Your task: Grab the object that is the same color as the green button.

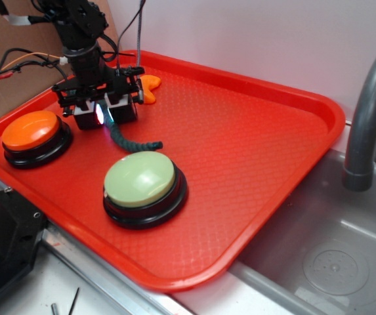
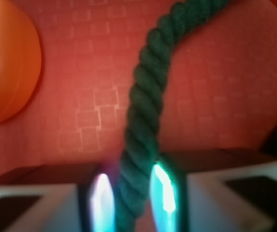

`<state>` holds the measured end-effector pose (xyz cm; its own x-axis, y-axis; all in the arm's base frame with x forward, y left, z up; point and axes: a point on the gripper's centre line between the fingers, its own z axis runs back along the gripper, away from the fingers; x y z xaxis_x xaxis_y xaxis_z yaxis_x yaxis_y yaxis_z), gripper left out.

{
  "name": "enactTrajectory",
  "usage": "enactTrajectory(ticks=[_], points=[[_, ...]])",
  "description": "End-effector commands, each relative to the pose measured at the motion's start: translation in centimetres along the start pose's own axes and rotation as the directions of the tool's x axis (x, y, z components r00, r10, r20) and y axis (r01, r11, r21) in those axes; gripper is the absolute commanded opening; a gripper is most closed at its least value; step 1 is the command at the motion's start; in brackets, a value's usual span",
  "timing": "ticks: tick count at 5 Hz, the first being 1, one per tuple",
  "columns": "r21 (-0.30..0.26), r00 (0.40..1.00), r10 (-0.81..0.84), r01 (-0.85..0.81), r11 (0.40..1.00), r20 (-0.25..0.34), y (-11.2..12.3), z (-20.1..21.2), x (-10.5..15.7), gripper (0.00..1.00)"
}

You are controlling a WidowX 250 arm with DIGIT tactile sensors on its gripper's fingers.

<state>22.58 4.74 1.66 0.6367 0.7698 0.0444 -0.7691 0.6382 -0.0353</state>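
Note:
The dark green twisted rope (image 1: pixel 132 143) lies on the red tray (image 1: pixel 253 138), one end curling toward the pale green dome button (image 1: pixel 139 180) on its black base. My gripper (image 1: pixel 106 115) is down on the tray over the rope's middle. In the wrist view the rope (image 2: pixel 145 111) runs up from between my two fingers, and my gripper (image 2: pixel 133 195) is closed in on it from both sides. The green button does not show in the wrist view.
An orange-topped button (image 1: pixel 31 130) sits left of my gripper. A small orange crescent piece (image 1: pixel 150 88) lies just behind it. A blurred orange shape (image 2: pixel 7 63) fills the wrist view's left edge. A sink and grey tap (image 1: pixel 365 125) are to the right.

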Motion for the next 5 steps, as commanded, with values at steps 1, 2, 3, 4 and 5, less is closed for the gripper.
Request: enactTrajectory(ticks=[1,2,3,4,5], points=[[-0.079,0.918,-0.318,0.308,0.948,-0.238,-2.7,4.3,-0.3,0.0],[-0.189,0.853,-0.45,0.411,0.892,-0.264,-3.1,7.2,-0.5,0.0],[-0.215,0.798,-0.526,0.481,0.85,-0.295,-3.2,9.6,-1.5,0.0],[-0.238,0.745,-0.618,0.571,0.786,-0.252,-2.9,12.9,-3.9,0.0],[-0.259,0.733,-0.647,0.597,0.76,-0.209,-1.8,15.4,-6.0,0.0]])
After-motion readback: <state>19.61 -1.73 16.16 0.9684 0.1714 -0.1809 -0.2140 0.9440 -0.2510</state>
